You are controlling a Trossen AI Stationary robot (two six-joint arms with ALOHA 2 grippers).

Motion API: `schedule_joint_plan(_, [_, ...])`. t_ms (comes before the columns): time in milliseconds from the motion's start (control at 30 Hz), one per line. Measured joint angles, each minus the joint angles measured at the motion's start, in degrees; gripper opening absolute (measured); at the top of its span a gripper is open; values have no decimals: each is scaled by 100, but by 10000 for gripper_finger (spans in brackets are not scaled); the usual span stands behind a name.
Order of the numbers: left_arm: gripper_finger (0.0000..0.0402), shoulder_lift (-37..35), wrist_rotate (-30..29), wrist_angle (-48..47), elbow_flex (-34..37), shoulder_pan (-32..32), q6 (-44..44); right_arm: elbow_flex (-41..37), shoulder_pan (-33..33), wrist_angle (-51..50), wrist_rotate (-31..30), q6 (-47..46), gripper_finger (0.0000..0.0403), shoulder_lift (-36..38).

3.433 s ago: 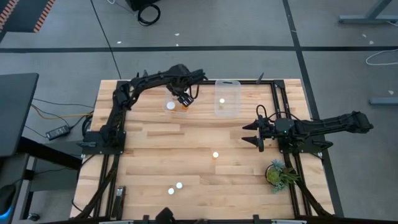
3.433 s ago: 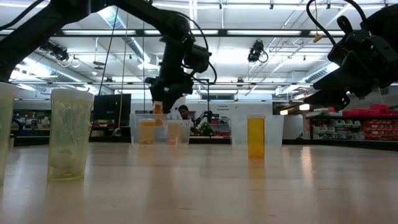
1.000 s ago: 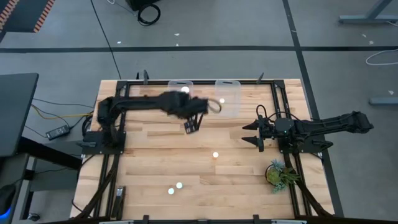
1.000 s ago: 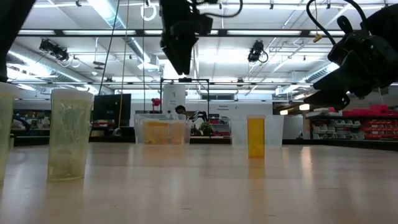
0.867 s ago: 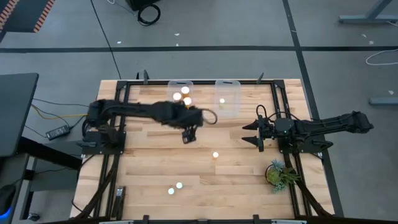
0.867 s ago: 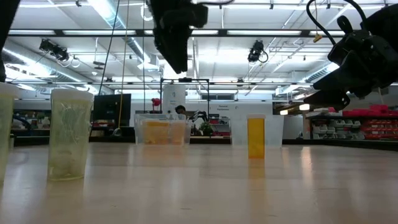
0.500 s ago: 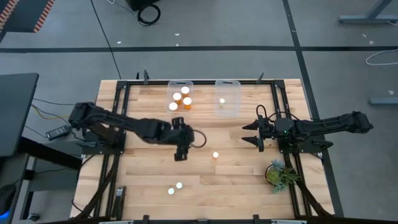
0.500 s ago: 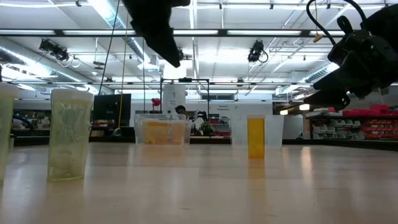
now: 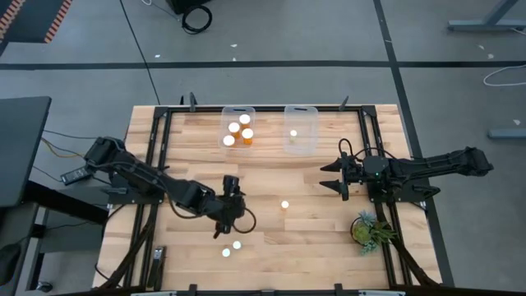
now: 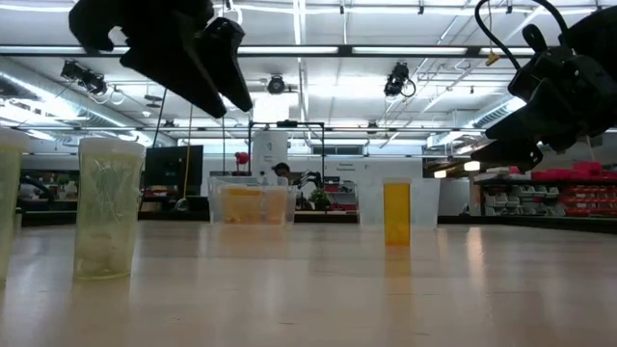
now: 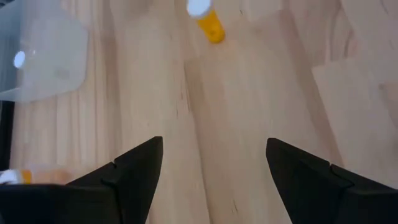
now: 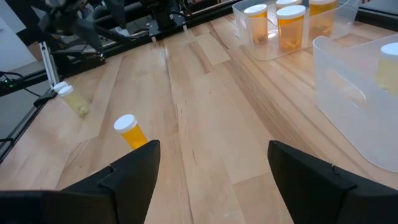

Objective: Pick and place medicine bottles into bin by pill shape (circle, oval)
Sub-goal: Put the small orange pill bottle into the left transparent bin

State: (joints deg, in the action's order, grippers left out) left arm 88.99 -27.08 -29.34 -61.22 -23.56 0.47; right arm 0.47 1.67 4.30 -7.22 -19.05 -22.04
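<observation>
My left gripper (image 9: 222,230) (image 11: 214,143) is open and empty, above the table's near middle, just far of two pale bottles (image 9: 237,245) (image 9: 225,252) that stand on the wood. One orange bottle with a white cap (image 9: 285,205) (image 11: 208,22) (image 12: 130,130) stands alone mid-table. Several bottles (image 9: 238,130) stand in the left clear bin (image 9: 238,111). One bottle (image 9: 292,133) stands in the right clear bin (image 9: 301,148). My right gripper (image 9: 327,176) (image 12: 214,144) is open and empty at the table's right, held above the wood.
A small potted plant (image 9: 367,228) stands at the near right by the right arm's base. Black frame rails (image 9: 156,205) run along both sides of the table. Bare wood lies between the lone bottle and the bins (image 10: 251,202).
My left gripper has gone from just near of the bins toward the table's near edge and a little to the left, empty, and now hangs over the two pale bottles' area. The bottles have not moved.
</observation>
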Motion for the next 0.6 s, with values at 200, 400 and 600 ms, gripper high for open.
schedule_joint_plan(200, [293, -94, 162, 582, 621, -108, 46, -1, -2, 2, 0, 0, 305, 1])
schedule_joint_plan(400, [293, -392, 251, 1266, 1301, -390, -158, 0, -4, 6, -131, 1828, 305, 2])
schedule_joint_plan(600, [293, -853, 7, 1492, 1538, -854, -510, -2, -2, 33, -129, 2384, 305, -4])
